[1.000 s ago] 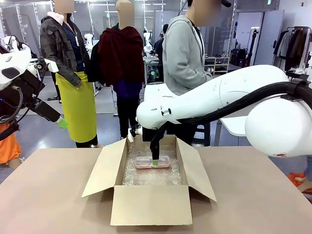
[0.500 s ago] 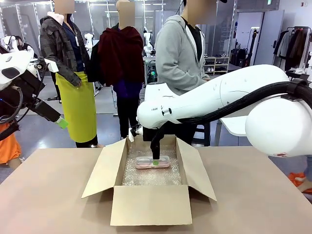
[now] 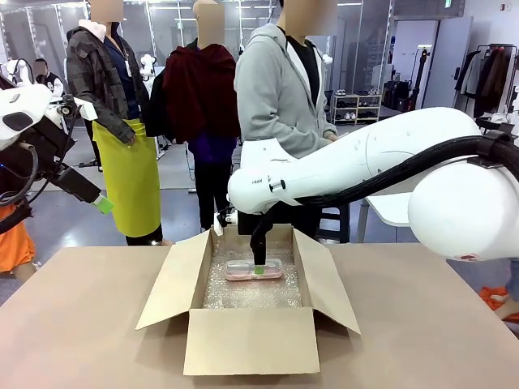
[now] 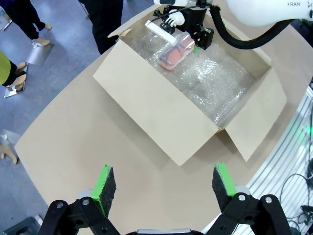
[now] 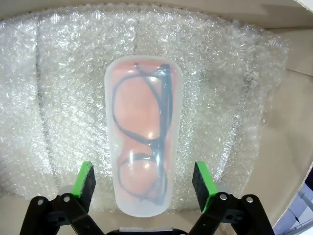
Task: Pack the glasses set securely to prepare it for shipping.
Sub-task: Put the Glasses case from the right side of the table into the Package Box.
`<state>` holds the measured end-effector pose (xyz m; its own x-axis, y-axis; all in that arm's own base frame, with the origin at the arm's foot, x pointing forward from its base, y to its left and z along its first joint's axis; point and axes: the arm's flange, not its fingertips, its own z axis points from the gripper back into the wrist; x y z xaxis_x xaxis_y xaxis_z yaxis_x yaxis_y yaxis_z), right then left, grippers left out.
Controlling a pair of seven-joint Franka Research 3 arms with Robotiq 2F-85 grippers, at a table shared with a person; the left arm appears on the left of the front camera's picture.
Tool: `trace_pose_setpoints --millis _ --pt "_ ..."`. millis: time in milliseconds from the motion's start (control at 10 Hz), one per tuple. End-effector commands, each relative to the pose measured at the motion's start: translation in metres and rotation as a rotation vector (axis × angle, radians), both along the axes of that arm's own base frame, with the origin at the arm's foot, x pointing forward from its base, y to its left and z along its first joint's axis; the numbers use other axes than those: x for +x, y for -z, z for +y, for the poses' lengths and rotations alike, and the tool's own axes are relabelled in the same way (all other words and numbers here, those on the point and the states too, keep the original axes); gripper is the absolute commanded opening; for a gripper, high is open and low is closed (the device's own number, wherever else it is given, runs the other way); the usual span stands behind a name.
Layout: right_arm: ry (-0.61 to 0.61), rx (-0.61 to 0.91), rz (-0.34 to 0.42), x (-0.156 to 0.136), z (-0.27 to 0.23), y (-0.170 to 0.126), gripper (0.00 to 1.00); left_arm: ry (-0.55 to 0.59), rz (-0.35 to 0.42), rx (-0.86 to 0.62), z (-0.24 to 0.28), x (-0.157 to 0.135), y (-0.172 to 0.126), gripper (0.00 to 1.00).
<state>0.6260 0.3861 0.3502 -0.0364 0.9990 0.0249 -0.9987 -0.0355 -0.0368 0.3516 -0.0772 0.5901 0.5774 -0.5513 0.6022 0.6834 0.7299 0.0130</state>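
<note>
A pale pink glasses case (image 5: 144,142) with dark spectacles showing through its clear top lies on bubble wrap (image 5: 63,88) inside the open cardboard box (image 3: 251,340). My right gripper (image 5: 144,180) hangs just above it, open. Its green pads (image 5: 84,178) stand on either side of the case's near end with a gap on each side. From the front, the case (image 3: 243,271) rests toward the box's far end under the right gripper (image 3: 258,266). My left gripper (image 4: 163,182) is open and empty, high above the table's left side (image 3: 101,203).
The box's four flaps (image 3: 170,279) stand folded outward. Bare brown tabletop (image 3: 81,324) surrounds the box. A person in a grey hoodie (image 3: 276,89) stands at the far side. From the left wrist the box (image 4: 161,112) and the pink case (image 4: 176,50) lie below.
The right gripper's pad sits at the same height over the pink case as a second ago. The person in grey has stepped to the left. The left arm has not moved.
</note>
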Motion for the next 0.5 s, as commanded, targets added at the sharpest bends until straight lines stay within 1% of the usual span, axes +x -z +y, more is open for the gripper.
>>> trace_pose_setpoints --millis 0,100,200,300,400 --pt "-0.003 0.001 -0.001 -0.001 0.002 -0.001 1.00 0.009 -0.006 -0.004 0.002 0.000 -0.003 1.00" --pt "0.000 0.000 0.000 0.000 0.000 0.000 0.96 0.009 -0.006 -0.004 0.002 0.000 -0.003 1.00" --pt "-0.017 -0.002 -0.022 -0.019 -0.002 -0.028 1.00 0.009 -0.006 -0.004 0.002 0.000 -0.003 1.00" --pt "-0.004 -0.015 -0.037 -0.040 -0.009 -0.060 1.00 0.009 -0.006 -0.004 0.002 0.000 -0.003 1.00" --pt "0.026 -0.013 -0.055 -0.053 -0.024 -0.081 1.00 0.009 -0.006 -0.004 0.002 0.000 -0.003 1.00"
